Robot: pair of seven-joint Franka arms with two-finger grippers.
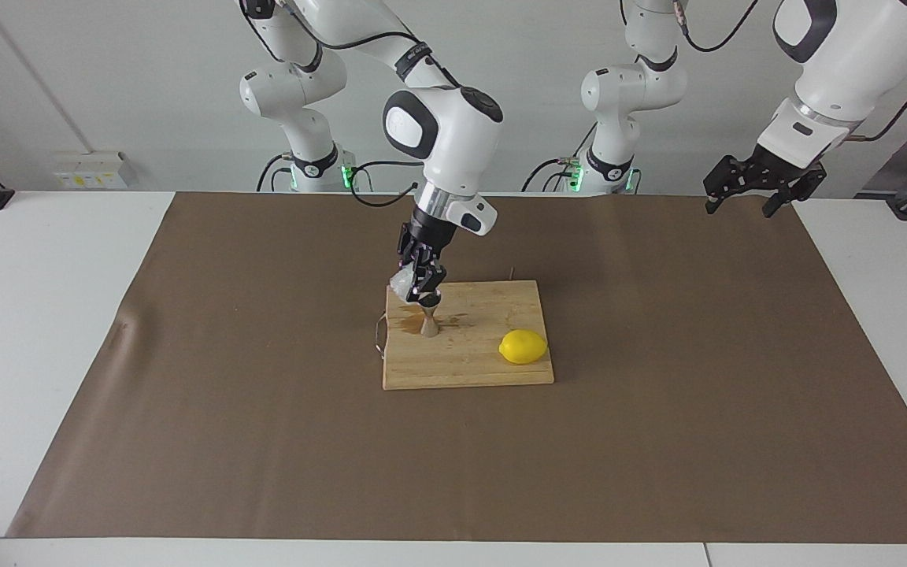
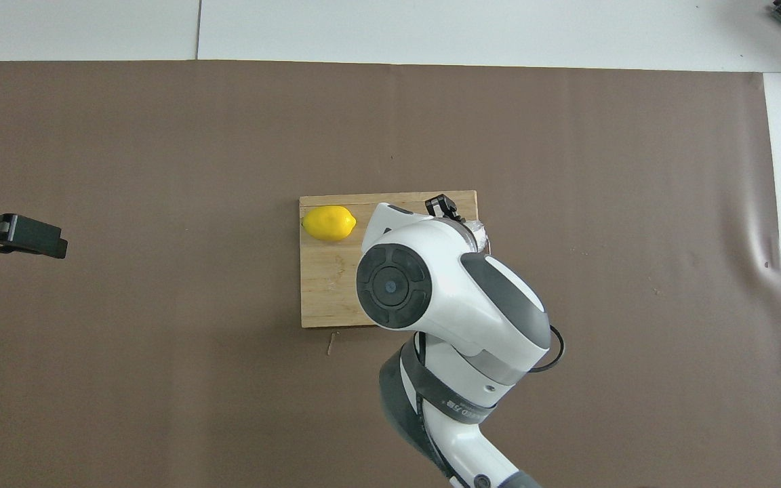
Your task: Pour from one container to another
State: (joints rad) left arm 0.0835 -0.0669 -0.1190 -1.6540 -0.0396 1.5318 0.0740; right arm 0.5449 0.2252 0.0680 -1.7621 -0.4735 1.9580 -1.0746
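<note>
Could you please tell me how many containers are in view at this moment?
2. The glass cup is held tilted in the right pincer above the cutting board. The steel jigger stands upright on that board, just below the cup. No others show.

Quick headcount: one glass cup (image 1: pixel 401 287), one steel jigger (image 1: pixel 428 319), one lemon (image 1: pixel 523 346), and one wooden cutting board (image 1: pixel 485 364). One brown paper sheet (image 1: pixel 658 409) covers one white tabletop (image 1: pixel 44 315). Two robot arms, so two hands: the right hand (image 1: pixel 420 290) and the left hand (image 1: pixel 743 201). There's also one black cable loop (image 2: pixel 556 352) hanging from the right arm.
</note>
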